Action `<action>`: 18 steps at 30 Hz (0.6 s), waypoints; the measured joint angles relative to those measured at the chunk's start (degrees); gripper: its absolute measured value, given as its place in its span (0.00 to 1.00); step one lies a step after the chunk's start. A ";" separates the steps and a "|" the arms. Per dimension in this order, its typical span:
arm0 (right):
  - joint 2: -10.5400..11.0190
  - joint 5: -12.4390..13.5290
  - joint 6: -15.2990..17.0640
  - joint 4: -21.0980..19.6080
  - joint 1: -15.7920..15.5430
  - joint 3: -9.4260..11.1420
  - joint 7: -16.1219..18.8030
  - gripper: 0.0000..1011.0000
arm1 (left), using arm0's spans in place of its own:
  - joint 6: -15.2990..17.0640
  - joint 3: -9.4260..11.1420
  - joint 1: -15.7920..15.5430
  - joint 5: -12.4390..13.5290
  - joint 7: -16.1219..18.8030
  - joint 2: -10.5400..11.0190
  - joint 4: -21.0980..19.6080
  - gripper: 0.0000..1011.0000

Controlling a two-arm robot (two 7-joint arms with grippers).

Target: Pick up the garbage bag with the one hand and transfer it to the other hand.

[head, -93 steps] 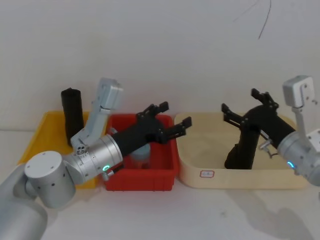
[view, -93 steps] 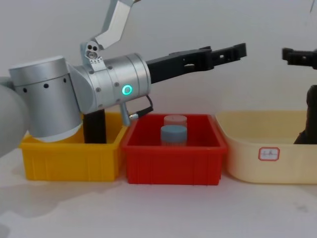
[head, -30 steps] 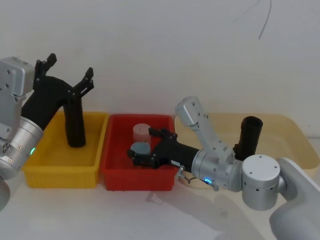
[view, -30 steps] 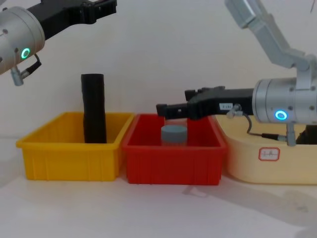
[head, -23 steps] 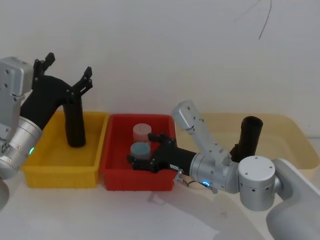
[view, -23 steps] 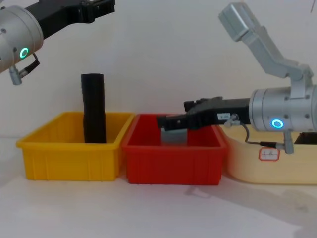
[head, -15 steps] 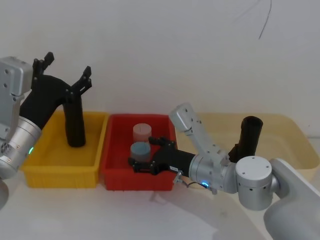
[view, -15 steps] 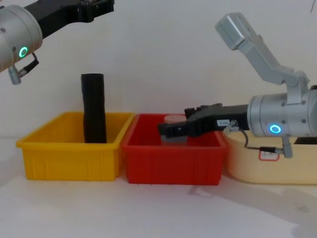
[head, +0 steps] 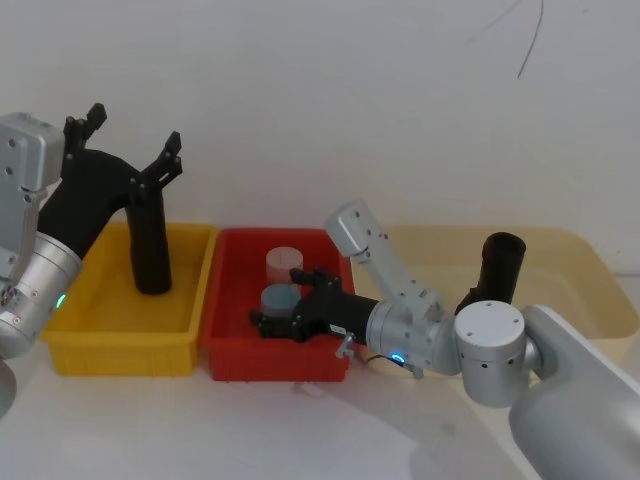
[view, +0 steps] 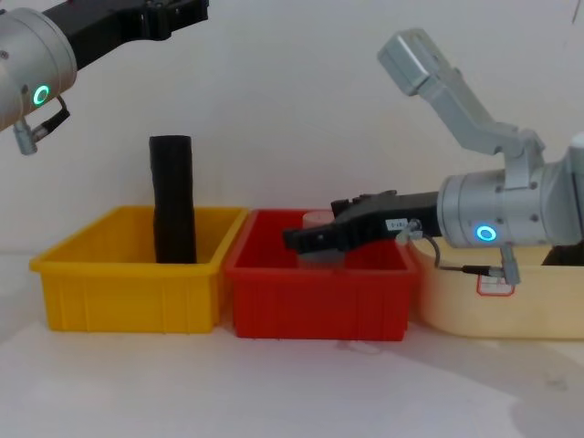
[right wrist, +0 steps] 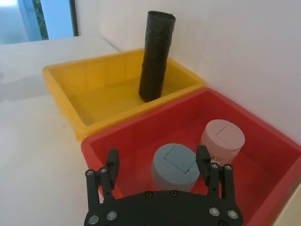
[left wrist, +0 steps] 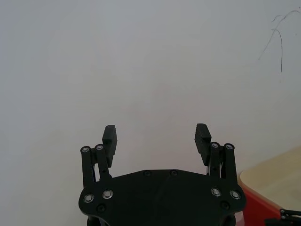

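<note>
The left gripper (head: 125,150), its fingers spread and empty, hangs just above the upright garbage bag (head: 150,245) in the yellow bin (head: 70,340), nearer than the right gripper (head: 275,322), spread around a grey jar (head: 279,298).

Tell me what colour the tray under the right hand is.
Red; the tray shows best in the right wrist view, under the right hand.

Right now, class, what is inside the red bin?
The red bin holds a grey-blue lidded jar and a pink one. The right gripper, open, straddles the grey-blue jar. Part of the bin floor is hidden by the gripper body.
</note>
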 joint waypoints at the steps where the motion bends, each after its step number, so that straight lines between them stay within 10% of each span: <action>1: 0.00 0.00 0.00 0.00 0.00 0.00 0.00 0.99 | 0.00 0.00 0.00 0.00 0.00 0.00 0.00 0.99; 18: -3.21 -1.51 -1.25 8.21 3.65 -0.14 -1.02 0.99 | 0.00 0.00 0.00 0.05 0.06 0.01 -0.03 0.99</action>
